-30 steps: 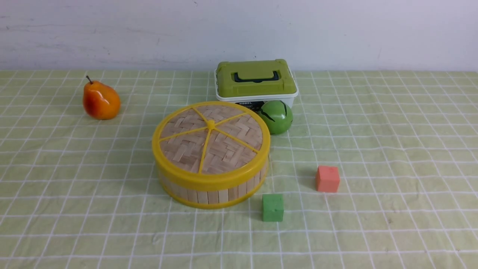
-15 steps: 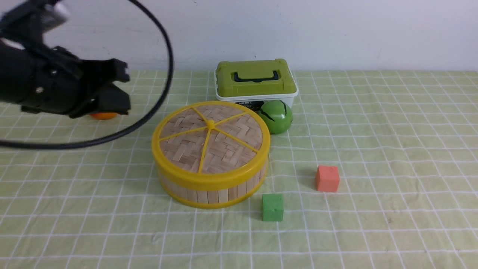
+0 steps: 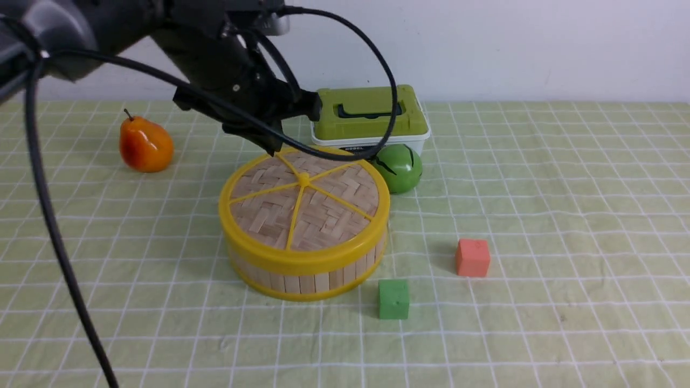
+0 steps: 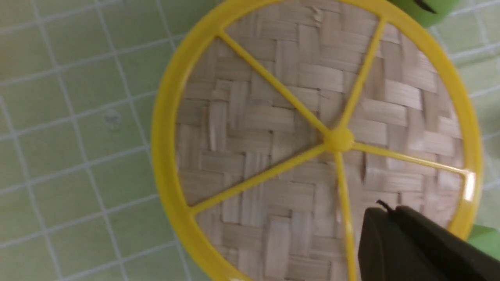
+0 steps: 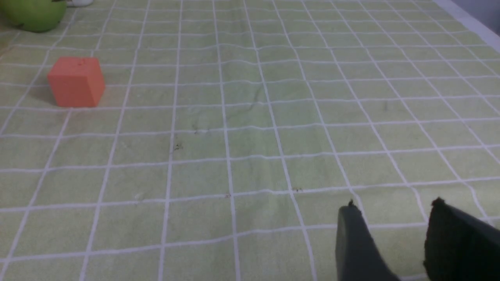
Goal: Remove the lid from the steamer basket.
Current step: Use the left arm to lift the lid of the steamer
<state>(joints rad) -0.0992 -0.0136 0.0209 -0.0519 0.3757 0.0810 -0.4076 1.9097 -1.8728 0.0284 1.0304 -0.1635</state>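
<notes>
Hovering left tool [image 4: 390,212] above lid [image 4: 258,117], fingers pressed together; we are risking shoving steamer basket [image 3: 307,283] if we are descending onto knob [image 4: 339,139] without spreading.

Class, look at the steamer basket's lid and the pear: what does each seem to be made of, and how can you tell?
Lid: matte woven bamboo, judging by its crossing flat strips; the smooth, evenly yellow rim and spokes look like plastic.

Pear: probably painted plastic or foam, given its glossy highlights; the look alone can't rule out real fruit.
</notes>
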